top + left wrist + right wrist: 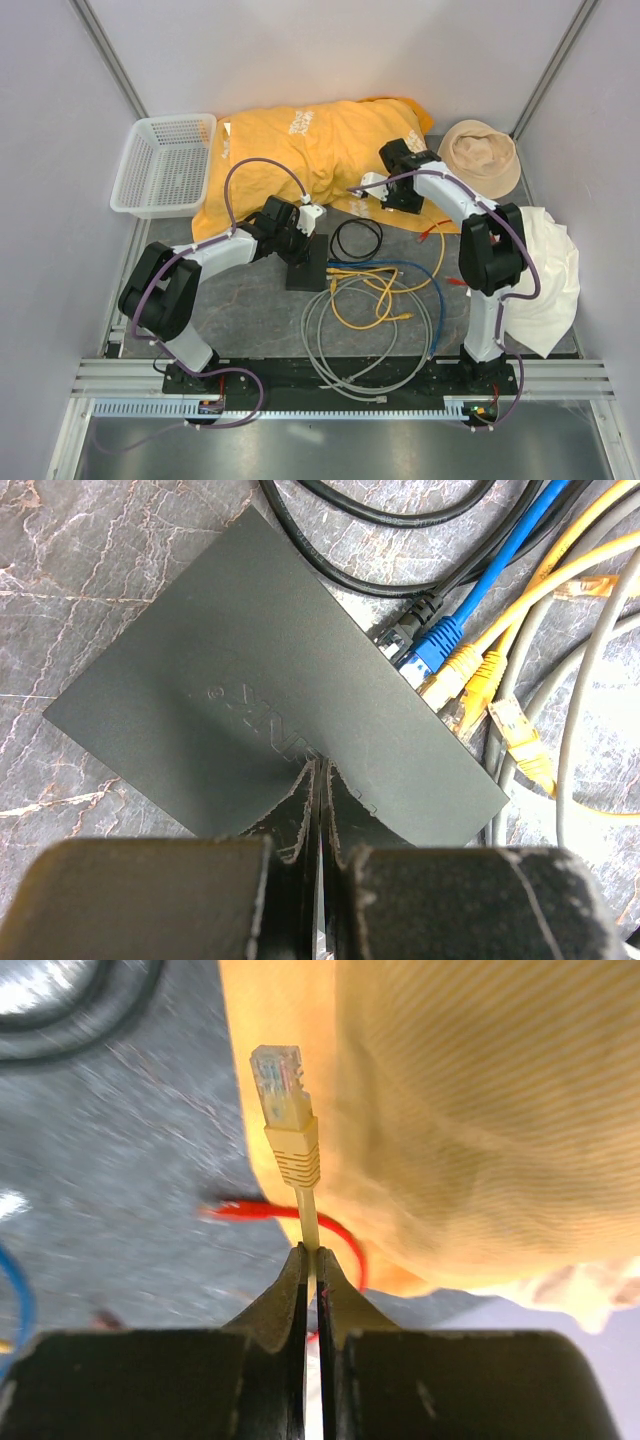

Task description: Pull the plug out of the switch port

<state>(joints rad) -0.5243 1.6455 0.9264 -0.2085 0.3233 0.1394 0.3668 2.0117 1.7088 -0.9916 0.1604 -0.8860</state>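
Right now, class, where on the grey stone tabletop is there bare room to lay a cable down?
Barest: the tabletop patch bordered by the left arm, the flat black switch box and the coiled grey cable. A narrower strip lies between the blue cable loop and the right arm. Right of the switch, tangled cables crowd.

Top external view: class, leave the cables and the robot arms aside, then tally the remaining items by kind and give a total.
Basket: 1
Hat: 1
Cloths: 2, the orange cloth and the white cloth
Switch: 1
Total: 5
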